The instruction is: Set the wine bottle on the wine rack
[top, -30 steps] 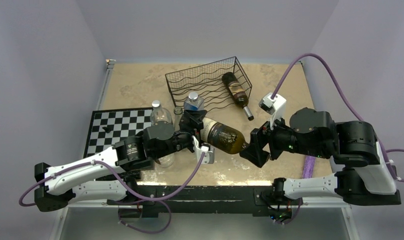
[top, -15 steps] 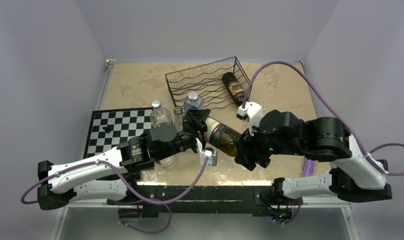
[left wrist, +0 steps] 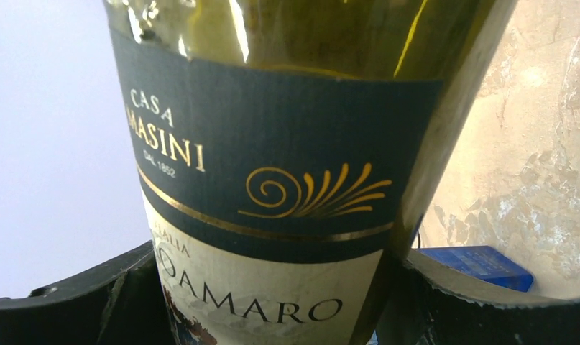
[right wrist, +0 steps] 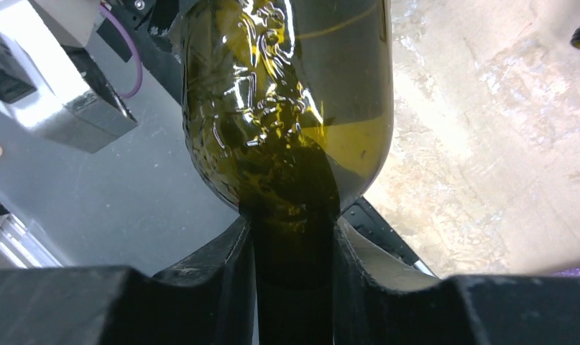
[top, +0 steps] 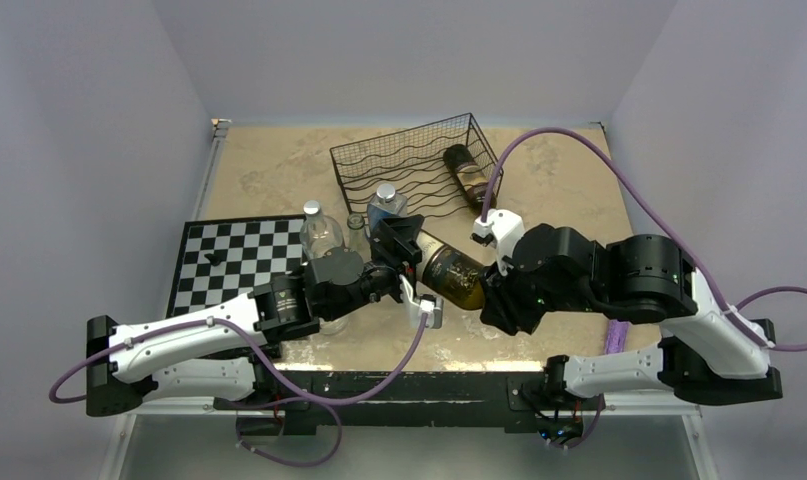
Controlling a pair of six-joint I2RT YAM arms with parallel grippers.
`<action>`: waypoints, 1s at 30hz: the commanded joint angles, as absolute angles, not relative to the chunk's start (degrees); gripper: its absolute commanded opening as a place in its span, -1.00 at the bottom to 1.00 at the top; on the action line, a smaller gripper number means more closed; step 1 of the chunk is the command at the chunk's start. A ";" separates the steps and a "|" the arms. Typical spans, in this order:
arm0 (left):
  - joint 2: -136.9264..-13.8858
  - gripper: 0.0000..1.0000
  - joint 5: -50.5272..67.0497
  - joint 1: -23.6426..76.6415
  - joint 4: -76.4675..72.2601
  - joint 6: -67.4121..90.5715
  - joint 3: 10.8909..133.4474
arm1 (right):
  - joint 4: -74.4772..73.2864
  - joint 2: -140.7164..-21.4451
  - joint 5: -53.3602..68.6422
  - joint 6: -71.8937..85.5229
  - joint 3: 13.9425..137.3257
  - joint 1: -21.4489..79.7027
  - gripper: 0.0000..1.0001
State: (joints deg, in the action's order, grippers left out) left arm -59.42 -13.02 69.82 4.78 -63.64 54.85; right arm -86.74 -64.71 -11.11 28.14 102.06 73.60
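A green wine bottle (top: 449, 275) with a dark and cream label hangs tilted above the near table. My left gripper (top: 404, 250) is shut on its labelled body. My right gripper (top: 494, 295) is shut on its neck. In the left wrist view the wine bottle's label (left wrist: 272, 180) fills the frame between my black fingers (left wrist: 71, 302). The right wrist view shows the wine bottle's shoulder (right wrist: 287, 108) and its dark neck clamped in my right gripper (right wrist: 294, 251). The black wire wine rack (top: 419, 165) stands at the back of the table, apart from both grippers.
A second wine bottle (top: 467, 178) lies at the rack's right end. Two clear plastic bottles (top: 319, 230) (top: 384, 203) and a small glass (top: 356, 222) stand between the rack and my left arm. A chessboard (top: 234, 255) lies on the left. A purple strip (top: 616, 330) sits at the near right.
My right gripper has moved down onto the bottle's neck and shut on it. The left arm, still holding the bottle, has shifted slightly right.
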 commanded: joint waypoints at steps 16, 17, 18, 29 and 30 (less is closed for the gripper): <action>-56.37 -0.37 -11.69 70.03 -5.74 -57.31 57.35 | -82.85 -62.02 -16.49 31.95 98.35 73.84 -1.00; -55.96 -0.05 -10.56 70.05 -5.78 -56.88 57.09 | -82.61 -61.72 -16.83 32.17 98.39 73.83 -1.00; -55.57 0.14 -9.98 70.05 -5.75 -56.56 56.83 | -82.43 -61.51 -17.09 32.25 98.43 73.85 -1.00; -56.36 0.99 -10.42 69.92 -4.30 -55.45 55.81 | -83.32 -57.15 -24.68 34.56 100.72 73.84 -1.00; -56.53 0.99 -10.45 69.96 -4.26 -55.41 55.78 | -83.46 -56.65 -25.56 34.81 100.99 73.86 -1.00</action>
